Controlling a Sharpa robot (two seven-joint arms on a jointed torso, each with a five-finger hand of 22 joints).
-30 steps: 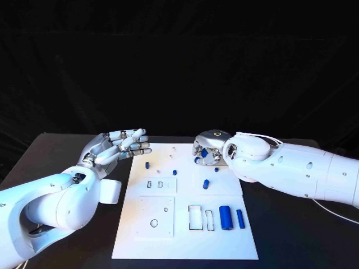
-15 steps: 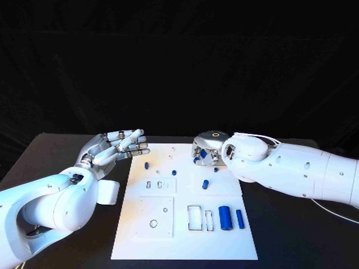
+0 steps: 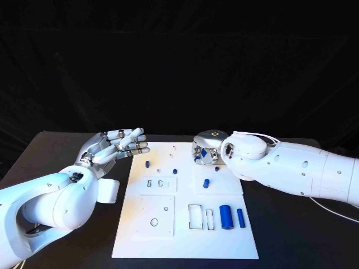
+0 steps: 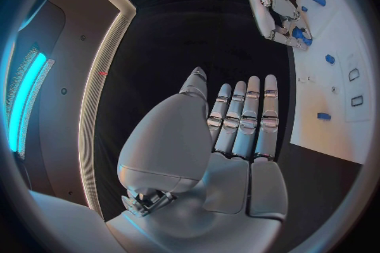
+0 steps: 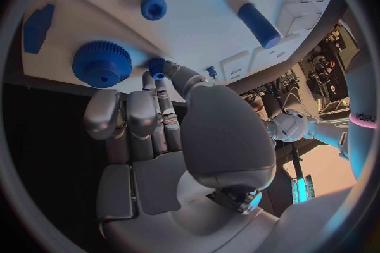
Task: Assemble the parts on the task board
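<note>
While the left hand (image 3: pixel 115 147) hangs idle beside the task board (image 3: pixel 186 241), palm facing sideways, fingers apart and holding nothing, the right hand (image 3: pixel 205 150) is down at the board's far end, its fingertips (image 5: pixel 156 79) pinching a small blue gear (image 5: pixel 156 66) just beside the larger blue gear (image 5: pixel 101 63). I'd say it's mid-pick; next it needs a clean lift, then alignment over a matching hole.
</note>
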